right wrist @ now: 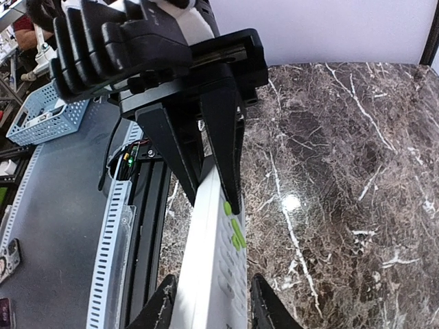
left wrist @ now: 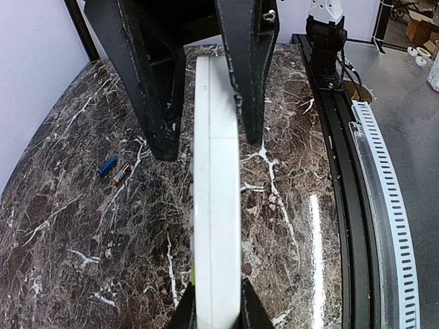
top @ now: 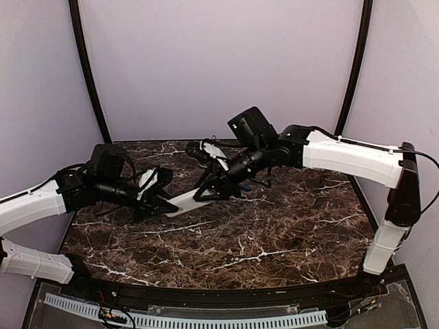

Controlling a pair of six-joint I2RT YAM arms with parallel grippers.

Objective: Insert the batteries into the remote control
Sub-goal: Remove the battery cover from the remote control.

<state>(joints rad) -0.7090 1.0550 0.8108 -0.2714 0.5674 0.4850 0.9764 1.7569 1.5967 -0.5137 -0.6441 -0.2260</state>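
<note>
My left gripper (left wrist: 214, 314) is clamped on one end of the remote control (left wrist: 216, 205). It pinches the front and back faces and holds the handset up off the marble table (left wrist: 75, 260), edge-on to that wrist's camera. My right gripper (right wrist: 211, 298) straddles the other end with its jaws apart. From the left wrist I see one finger against the white edge and a gap at the other, so it has no grip yet.

I judge this to be a two-handed hold being set up so the back can be worked on. To do it well I'd centre the right jaws until both gaps match, then close slowly. I'd slacken the left only when the right side holds firm.

The button face, with its green keys (right wrist: 234, 229), shows to the right wrist camera; the battery door I cannot see. The batteries lie on the table: a blue cell (left wrist: 106, 165) with a darker one (left wrist: 121, 175) just beside it.
</note>
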